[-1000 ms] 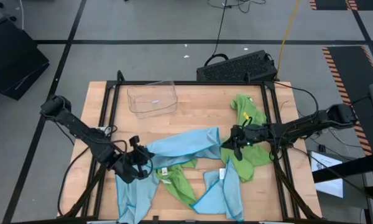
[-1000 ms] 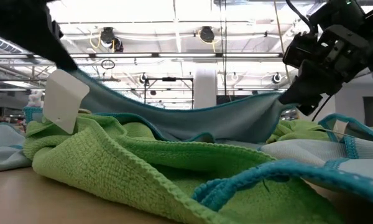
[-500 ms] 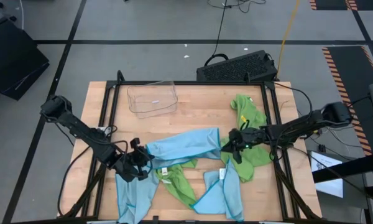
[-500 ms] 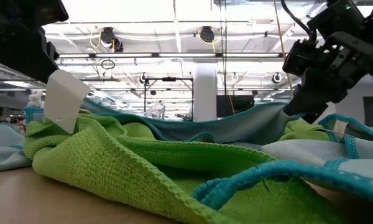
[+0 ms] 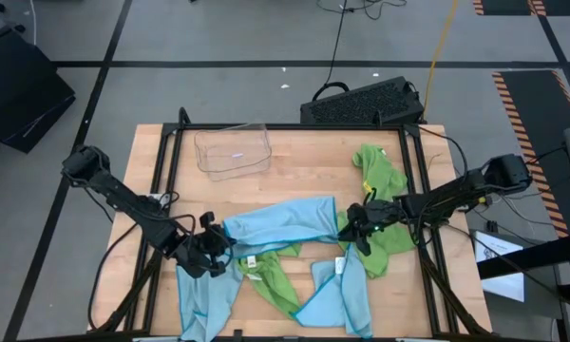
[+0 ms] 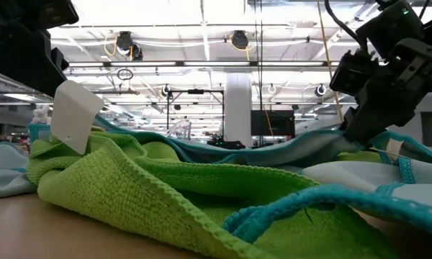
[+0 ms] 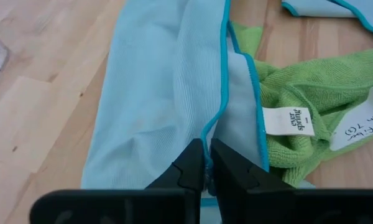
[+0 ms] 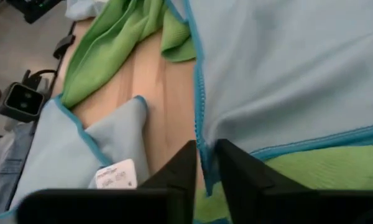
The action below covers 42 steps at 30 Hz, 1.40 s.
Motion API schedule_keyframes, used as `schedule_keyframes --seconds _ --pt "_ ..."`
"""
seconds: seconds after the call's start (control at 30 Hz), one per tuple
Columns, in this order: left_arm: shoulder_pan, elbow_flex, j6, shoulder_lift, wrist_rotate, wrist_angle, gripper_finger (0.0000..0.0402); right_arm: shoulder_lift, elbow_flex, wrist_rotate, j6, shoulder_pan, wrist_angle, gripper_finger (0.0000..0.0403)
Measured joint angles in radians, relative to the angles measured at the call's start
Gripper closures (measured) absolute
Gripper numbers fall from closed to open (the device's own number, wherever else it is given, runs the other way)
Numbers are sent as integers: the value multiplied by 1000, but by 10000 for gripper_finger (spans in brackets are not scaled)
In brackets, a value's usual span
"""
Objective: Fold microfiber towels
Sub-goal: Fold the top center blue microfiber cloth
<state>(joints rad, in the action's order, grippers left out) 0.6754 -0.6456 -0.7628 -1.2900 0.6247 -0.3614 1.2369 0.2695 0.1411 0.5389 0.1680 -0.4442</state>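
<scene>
The long light blue microfiber towel (image 5: 277, 226), which hung stretched in the air a second ago, now lies low across the middle of the wooden tabletop (image 5: 294, 157) between the two hands. The left hand (image 5: 212, 249) and the right hand (image 5: 357, 224) have their fingers narrow on the teal hem at opposite ends of it; only the wrist views show this, the hem running between each pair of dark fingers (image 7: 186, 171). The lime green microfiber towels (image 5: 271, 277) and other blue ones crowd the near half, while the clear plastic tray (image 5: 233, 150) stands on the far half.
</scene>
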Motion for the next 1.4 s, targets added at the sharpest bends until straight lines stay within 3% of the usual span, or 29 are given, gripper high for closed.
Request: schedule_keyframes --seconds 0.23,0.4,0.67,0.97,1.4 --pt "7 0 32 3 -13 26 357 0 0 21 26 4 13 220" --pt "10 0 55 43 -44 43 312 0 0 22 52 3 61 187" --pt "10 0 114 166 -7 42 250 -10 2 17 119 3 185 187" --pt "8 0 157 232 50 40 256 -73 2 6 89 3 290 188" --pt "8 0 56 230 103 -69 259 -132 2 -234 101 162 422 189"
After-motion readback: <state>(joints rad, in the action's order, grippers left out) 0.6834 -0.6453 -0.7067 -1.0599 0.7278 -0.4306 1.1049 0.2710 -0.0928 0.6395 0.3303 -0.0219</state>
